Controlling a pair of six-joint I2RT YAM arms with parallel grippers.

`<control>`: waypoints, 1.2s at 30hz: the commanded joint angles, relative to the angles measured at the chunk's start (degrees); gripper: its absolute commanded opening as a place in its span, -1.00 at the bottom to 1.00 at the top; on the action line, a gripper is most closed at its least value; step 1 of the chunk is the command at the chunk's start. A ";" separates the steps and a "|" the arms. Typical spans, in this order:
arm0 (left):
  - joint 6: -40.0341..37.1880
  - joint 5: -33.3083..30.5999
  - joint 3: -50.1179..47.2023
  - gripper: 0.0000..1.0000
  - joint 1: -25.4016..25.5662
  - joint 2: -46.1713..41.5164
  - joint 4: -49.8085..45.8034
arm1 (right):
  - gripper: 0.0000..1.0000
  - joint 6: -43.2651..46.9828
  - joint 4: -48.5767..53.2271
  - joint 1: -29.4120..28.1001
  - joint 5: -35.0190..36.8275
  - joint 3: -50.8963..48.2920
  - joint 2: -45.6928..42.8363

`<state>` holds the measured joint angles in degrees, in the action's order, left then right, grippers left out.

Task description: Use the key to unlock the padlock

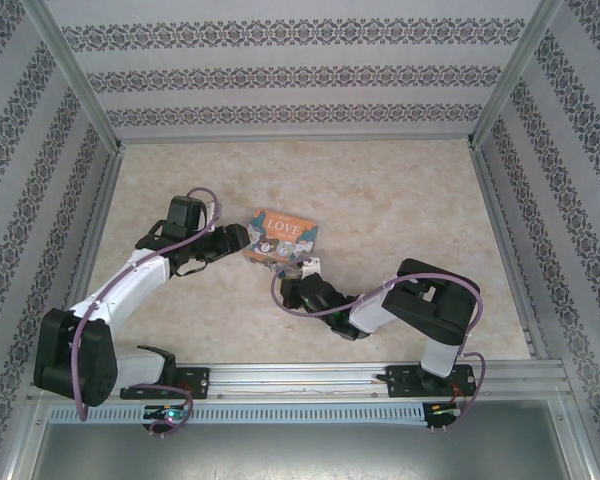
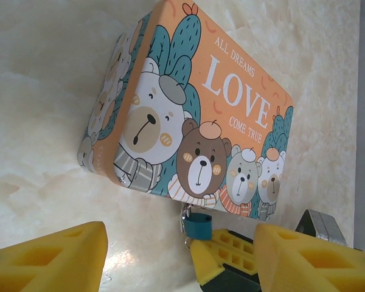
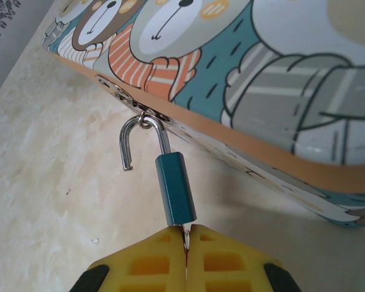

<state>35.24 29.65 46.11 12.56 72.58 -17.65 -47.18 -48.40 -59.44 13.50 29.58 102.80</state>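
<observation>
- Right gripper (image 3: 185, 236) pinched tight on a thin sliver, which we take for the key (image 3: 184, 231).
- Padlock (image 3: 176, 188) directly above, key seated in its base.
- Shackle (image 3: 129, 143) has one leg free, so we judge it unlocked; it hangs on the tin (image 3: 261, 73).
- Left gripper (image 2: 179, 258) agape, empty.
- Remaining: possibly unhooking.

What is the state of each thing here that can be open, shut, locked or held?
tin box: lid shut
padlock: shackle open, hooked through the tin box's hasp
key: at the padlock's underside, mostly hidden
right gripper: shut on the key
left gripper: open, holding nothing
</observation>
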 commanded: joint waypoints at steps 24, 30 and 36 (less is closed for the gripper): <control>2.85 0.88 -1.42 0.29 -1.31 -1.63 7.09 | -0.66 -5.55 7.28 -2.42 5.03 -1.96 -5.12; 3.73 -0.42 -1.72 0.29 -1.34 -1.71 7.19 | -0.52 -3.20 12.96 -1.98 4.65 -2.08 -9.27; 2.95 -1.49 -1.48 0.30 -1.38 -1.56 6.76 | -0.42 -0.59 16.37 -1.98 5.56 -2.56 -13.86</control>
<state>38.00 29.12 45.17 12.14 72.25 -12.56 -50.22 -35.24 -61.28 17.17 27.70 92.01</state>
